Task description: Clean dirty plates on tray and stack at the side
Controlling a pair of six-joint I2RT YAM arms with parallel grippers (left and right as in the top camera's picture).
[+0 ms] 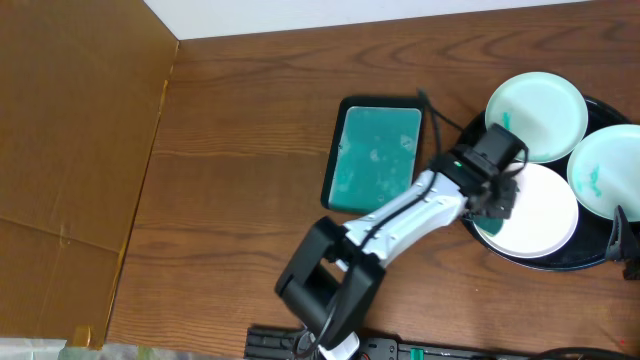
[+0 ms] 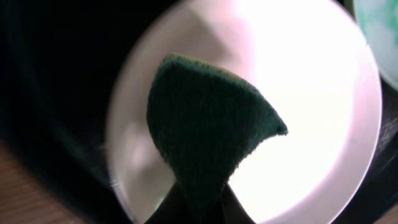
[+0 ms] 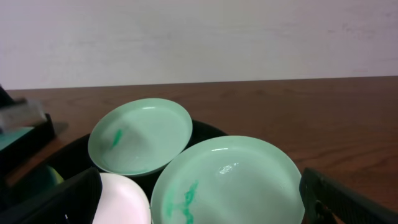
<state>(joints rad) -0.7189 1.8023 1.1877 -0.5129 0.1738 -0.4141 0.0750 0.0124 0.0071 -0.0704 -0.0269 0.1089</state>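
Tray (image 1: 563, 266), cut off at the frame edge, carries three plates (image 1: 536, 115). Left claw (image 2: 194, 206) — tips mostly hidden — pinches a dark sponge (image 2: 205, 124) over the white plate (image 2: 311, 93); right claw (image 3: 205, 200) gapes empty.

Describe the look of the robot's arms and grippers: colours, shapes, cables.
The left arm has white tubular links between boxy black joints, a thin black cable along it, and a small green patch by its base. The left gripper is black. The right gripper shows two flat black fingers; the right arm is only a black sliver at the overhead view's edge.
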